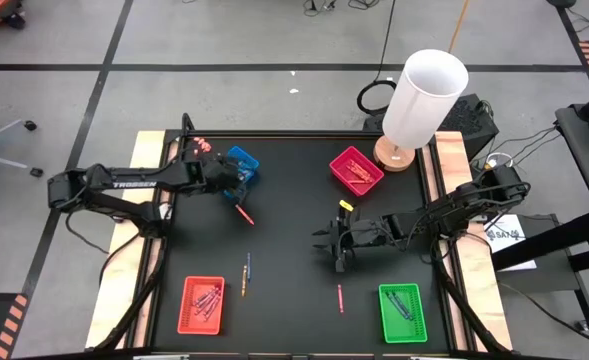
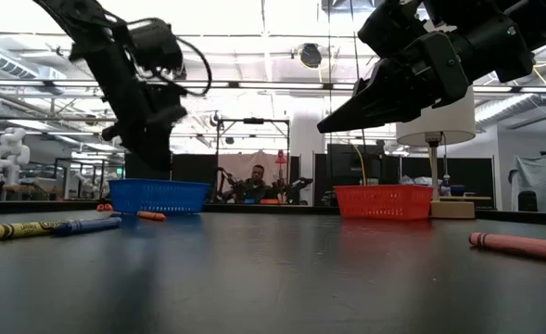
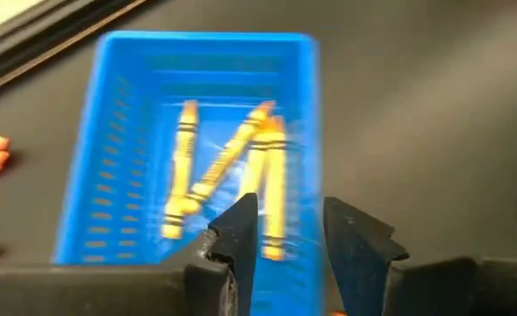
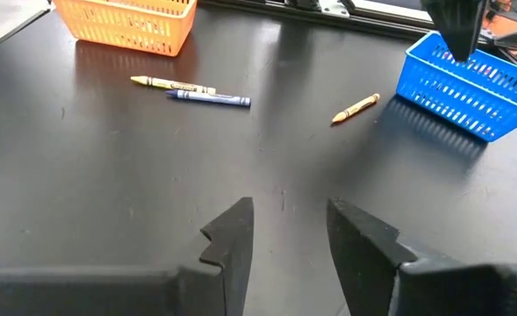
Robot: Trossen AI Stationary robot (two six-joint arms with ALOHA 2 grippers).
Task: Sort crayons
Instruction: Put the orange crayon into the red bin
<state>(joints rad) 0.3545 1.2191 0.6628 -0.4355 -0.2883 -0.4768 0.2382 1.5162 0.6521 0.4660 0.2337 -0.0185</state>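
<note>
Left gripper (image 3: 289, 230) hangs over the blue tray (image 1: 242, 164), fingers parted a narrow gap, nothing between them. Several crayons (image 3: 240, 167) lie inside the tray, right under the fingertips.

Right gripper (image 1: 326, 242) hovers above bare table, well right of the blue tray, fingers narrowly apart, empty.

Loose crayons out from the blue tray: a red one (image 1: 244, 213) just in front of it; a yellow and blue pair (image 1: 245, 272) farther forward, nearer the red tray (image 1: 201, 304); a pink one (image 1: 339, 297) far to the front right, next to the green tray (image 1: 403, 312). The magenta tray (image 1: 355, 169) sits to the right, level with the blue one.

Risks, as judged:
- Left fingers sit low; lifting out at a slant could catch the tray wall and drag or tip it.
- The pair lies touching; a pinch may take both and mix colours.
- The red crayon is close to the left arm's path and could be knocked rolling.
</note>
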